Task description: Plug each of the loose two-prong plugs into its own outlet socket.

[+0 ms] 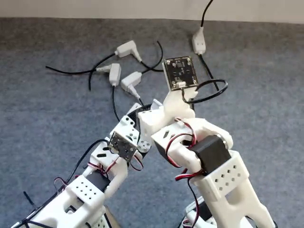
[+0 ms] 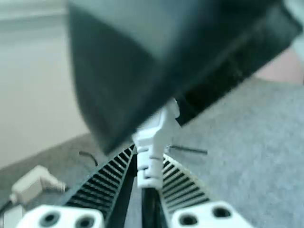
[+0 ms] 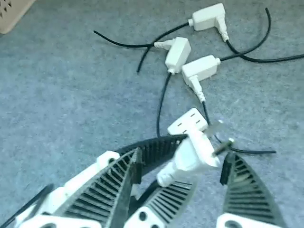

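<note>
1. Plug [image 2: 152, 142] is clenched in the left gripper [image 2: 148, 156], low over the carpet [image 1: 47, 118] and just beside a socket block [image 3: 188, 121]. The right gripper [image 3: 183, 159] is spread wide around it, gripping nothing.
2. Likely light, rigid, slick plastic, and the cord will tug. Hold the flat body sides, off the prongs [image 3: 222, 145].
3. Three more white connectors [image 3: 199, 69] and black cords [image 3: 161, 99] lie near. The arms crowd each other.

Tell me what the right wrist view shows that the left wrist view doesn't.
The right wrist view has the right gripper open around the plug, a white block next to it, and the whole group of three loose connectors lying close together with black cords. The left wrist view instead has the left gripper shut on the plug, a big dark blurred shape over it and a pale backdrop. Both have the plug, loose connectors and the grey carpet.
</note>
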